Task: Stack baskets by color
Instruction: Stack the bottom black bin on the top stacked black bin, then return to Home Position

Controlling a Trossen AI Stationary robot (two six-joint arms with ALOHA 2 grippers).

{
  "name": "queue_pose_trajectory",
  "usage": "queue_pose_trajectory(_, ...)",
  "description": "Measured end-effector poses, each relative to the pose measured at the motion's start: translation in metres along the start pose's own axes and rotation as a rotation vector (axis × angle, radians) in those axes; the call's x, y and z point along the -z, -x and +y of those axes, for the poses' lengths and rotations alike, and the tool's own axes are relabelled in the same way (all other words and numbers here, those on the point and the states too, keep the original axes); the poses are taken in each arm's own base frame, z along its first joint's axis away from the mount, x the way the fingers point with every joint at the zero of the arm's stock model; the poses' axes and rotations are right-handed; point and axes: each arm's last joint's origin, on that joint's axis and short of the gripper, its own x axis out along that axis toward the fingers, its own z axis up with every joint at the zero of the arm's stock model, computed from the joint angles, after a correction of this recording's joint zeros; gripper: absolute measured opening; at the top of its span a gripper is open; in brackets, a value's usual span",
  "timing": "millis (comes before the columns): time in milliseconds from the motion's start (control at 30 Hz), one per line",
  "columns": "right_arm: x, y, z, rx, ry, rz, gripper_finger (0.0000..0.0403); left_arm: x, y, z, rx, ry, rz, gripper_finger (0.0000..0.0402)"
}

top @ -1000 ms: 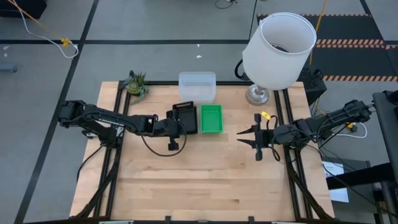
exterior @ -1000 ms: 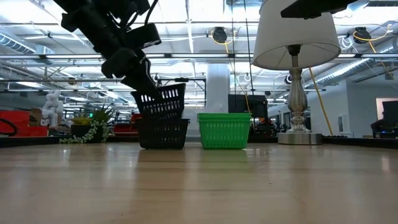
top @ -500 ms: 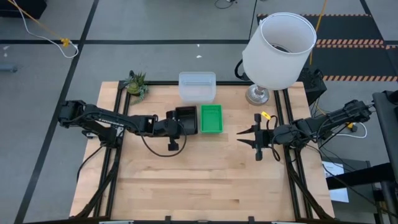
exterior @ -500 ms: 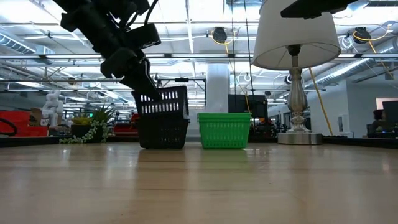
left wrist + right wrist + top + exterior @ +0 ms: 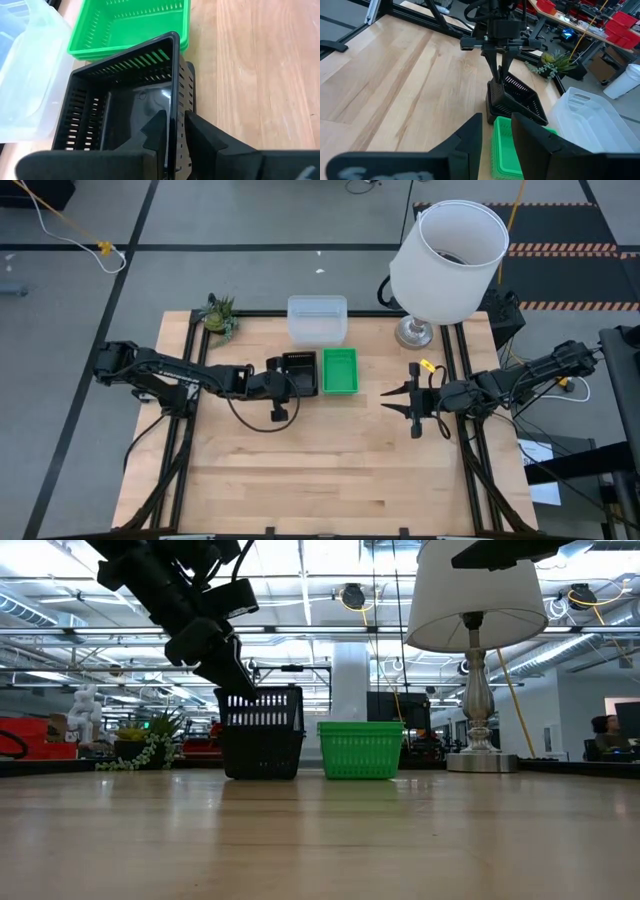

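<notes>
**Top black basket tilted, left fingers astride the wall**

Black slotted plastic baskets [image 5: 298, 372] sit stacked, the top one tilted and not yet nested, on the wooden table [image 5: 320, 470], just beside the bright green plastic basket stack [image 5: 340, 370], with the clear see-through plastic baskets [image 5: 317, 319] behind both. We see our left gripper [image 5: 172, 131] at the near wall of the top black basket, one finger inside and one outside, set narrowly; we cannot tell whether the pads are pressing the wall or have let go. In the low view the top black basket's near side stands raised.

We judge the main risk to be in pulling away: if a finger snags a slot, the top basket could lift out, tip further, or drag the stack into the green one alongside. A sideways retreat would push it toward the green baskets.

Our right gripper [image 5: 408, 402] waits well apart over bare table, fingers part open and empty. The white lampshade [image 5: 447, 247] on its silver base and the small green plant figure [image 5: 220, 315] stand at the far edge, clear of the work.
</notes>
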Motion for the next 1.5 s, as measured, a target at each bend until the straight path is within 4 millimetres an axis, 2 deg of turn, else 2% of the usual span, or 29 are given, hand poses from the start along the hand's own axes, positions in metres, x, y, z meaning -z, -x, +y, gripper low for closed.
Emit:
queue_pose_trajectory(633, 0.0, 0.0, 0.0, 0.0, 0.0, 0.0, 0.0098, 0.001, -0.003, 0.004, -0.051, 0.066, 0.014, 0.0072)
queue_pose_trajectory(1000, 0.0, 0.0, 0.0, -0.001, 0.001, 0.0, 0.0098, 0.001, -0.01, 0.001, 0.001, 0.09, 0.012, 0.0072)
queue_pose_trajectory(1267, 0.0, 0.0, 0.0, 0.0, 0.002, -0.002, 0.0098, -0.007, 0.007, 0.006, -0.002, 0.115, -0.056, 0.0072)
queue_pose_trajectory(1500, -0.001, 0.001, -0.001, 0.001, 0.004, -0.007, 0.0097, -0.015, 0.033, 0.013, -0.028, 0.12, -0.151, 0.0072)
